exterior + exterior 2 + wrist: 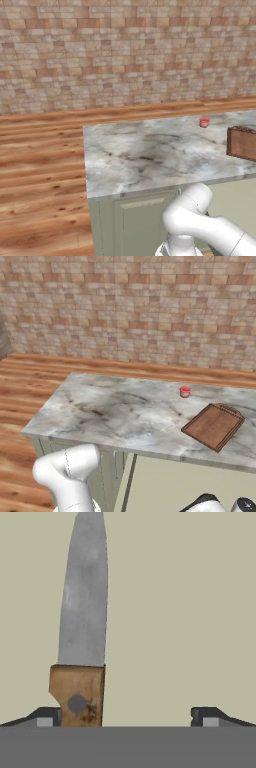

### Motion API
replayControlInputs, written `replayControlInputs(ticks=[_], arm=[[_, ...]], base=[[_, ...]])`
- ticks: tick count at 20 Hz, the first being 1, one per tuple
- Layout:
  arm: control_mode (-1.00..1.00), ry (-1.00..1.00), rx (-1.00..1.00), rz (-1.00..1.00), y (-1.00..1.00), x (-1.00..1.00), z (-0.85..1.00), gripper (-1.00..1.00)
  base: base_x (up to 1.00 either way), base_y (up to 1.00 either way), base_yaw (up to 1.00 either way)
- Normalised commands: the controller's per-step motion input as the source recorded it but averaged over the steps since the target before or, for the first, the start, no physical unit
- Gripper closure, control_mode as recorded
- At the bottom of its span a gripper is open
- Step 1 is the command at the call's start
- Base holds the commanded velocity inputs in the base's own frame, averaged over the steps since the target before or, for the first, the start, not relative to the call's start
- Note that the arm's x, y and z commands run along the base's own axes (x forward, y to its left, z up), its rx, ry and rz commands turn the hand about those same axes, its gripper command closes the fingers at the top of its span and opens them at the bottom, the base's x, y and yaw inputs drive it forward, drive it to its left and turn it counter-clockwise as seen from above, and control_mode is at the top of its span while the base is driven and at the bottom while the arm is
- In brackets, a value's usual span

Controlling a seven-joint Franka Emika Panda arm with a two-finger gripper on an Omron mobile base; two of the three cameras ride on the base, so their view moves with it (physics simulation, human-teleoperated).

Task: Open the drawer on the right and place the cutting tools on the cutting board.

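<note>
Close beneath the hand, a knife point(82, 637) lies flat on the pale drawer floor point(190, 612), between the gripper's point(125, 716) wide-open, empty jaws, lined up for grasping. Up on the counter point(115, 411), the cutting board point(214, 426) waits.

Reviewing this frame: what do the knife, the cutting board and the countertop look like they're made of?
Knife: dull grey blade, apparently brushed steel; tan handle with grain-like mottling and a grey rivet, probably wood.
Cutting board: reddish-brown slab with darker edges and faint grain, likely matte wood.
Countertop: pale grey with dark, cloudy veining, resembling polished marble or a marble-look surface; the render leaves that open.
</note>
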Motion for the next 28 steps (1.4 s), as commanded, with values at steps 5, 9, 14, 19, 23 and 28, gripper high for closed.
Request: replayControlInputs(ticks=[5,9,14,19,23,28], arm=[[-1.00,0.00,0.00,0.00,0.13,0.00,0.00,-1.00],[-1.00,0.00,0.00,0.00,0.23,0.00,0.00,-1.00],[-1.00,0.00,0.00,0.00,0.14,0.00,0.00,-1.00],[-1.00,0.00,0.00,0.00,0.00,0.00,-0.01,-1.00],[-1.00,0.00,0.00,0.00,0.00,0.00,-0.08,1.00],[-1.00,0.00,0.00,0.00,0.00,0.00,0.00,1.00]], base=[[0.00,0.00,0.00],[0.00,0.00,0.00],[0.00,0.00,0.00],[0.00,0.00,0.00],[0.00,0.00,0.00],[0.00,0.00,0.00]])
